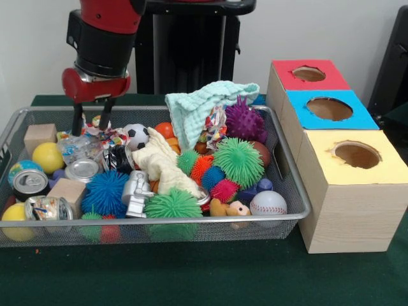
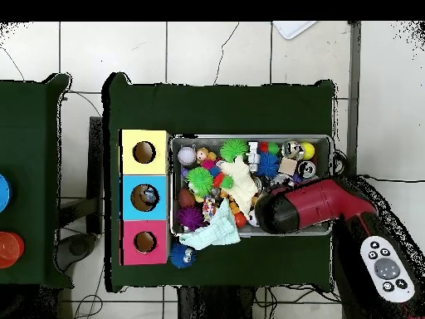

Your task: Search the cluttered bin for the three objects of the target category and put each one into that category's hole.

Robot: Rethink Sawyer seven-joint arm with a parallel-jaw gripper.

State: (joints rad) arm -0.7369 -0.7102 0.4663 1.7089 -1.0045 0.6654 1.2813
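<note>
green table [image 1: 210,274], wire bin [image 1: 290,191], wooden box [image 1: 357,217]

Arm: red and black, reaching down from above.
End effector [image 1: 91,118]: pointing downward, two dark fingers [image 1: 78,119] spread apart.

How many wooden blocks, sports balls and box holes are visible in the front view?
Wooden blocks: 2 (far block, near block)
Sports balls: 2 (soccer ball, baseball)
Box holes: 3 (red-topped hole, blue-topped hole, yellow-topped hole)
Total: 7
</note>
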